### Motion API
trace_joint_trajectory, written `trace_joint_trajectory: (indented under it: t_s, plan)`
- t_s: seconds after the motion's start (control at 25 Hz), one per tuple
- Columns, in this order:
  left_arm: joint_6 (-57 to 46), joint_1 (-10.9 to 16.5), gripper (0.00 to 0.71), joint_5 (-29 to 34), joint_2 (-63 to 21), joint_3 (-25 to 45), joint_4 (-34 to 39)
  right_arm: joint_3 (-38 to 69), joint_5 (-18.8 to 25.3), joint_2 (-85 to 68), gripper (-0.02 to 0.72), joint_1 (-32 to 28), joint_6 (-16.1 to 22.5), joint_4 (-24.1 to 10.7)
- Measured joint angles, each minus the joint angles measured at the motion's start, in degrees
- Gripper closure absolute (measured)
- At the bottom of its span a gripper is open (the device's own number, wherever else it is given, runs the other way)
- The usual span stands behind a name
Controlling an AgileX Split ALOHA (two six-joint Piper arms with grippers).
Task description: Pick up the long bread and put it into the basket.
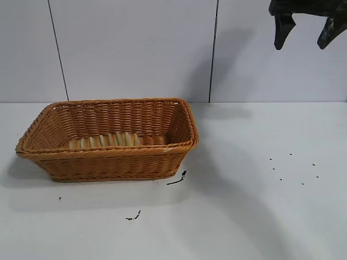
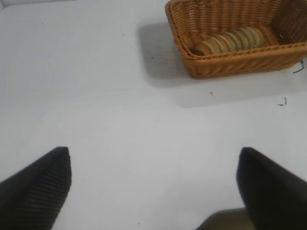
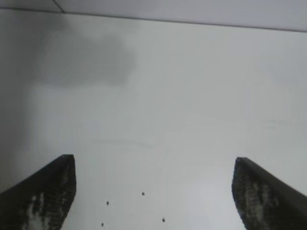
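The long bread (image 1: 104, 141), tan with golden ridged stripes, lies inside the orange-brown wicker basket (image 1: 108, 162) at the left of the table. It also shows in the left wrist view (image 2: 230, 40), inside the basket (image 2: 230, 67). My right gripper (image 1: 306, 32) hangs high at the top right, open and empty; its own view shows the gripper (image 3: 153, 191) spread wide over bare table. My left gripper (image 2: 153, 187) is open and empty over bare table, away from the basket; it is out of the exterior view.
Small black specks (image 1: 293, 168) dot the table at the right. Black scraps (image 1: 177, 180) lie just in front of the basket's right corner, and another scrap (image 1: 133, 216) lies nearer the front. A panelled wall stands behind the table.
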Motion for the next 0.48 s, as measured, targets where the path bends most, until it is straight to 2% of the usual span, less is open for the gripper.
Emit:
trace_joint_trajectory:
  t_s: [0.32, 0.48]
  plan:
    - [0.00, 0.00, 0.014, 0.00, 0.00, 0.00, 0.00, 30.59, -0.25, -30.24, 0.094, 0.00, -0.60, 0.00]
    - [0.00, 0.00, 0.014, 0.00, 0.00, 0.00, 0.00, 43.72, -4.23, -45.55, 0.094, 0.00, -0.95, 0.26]
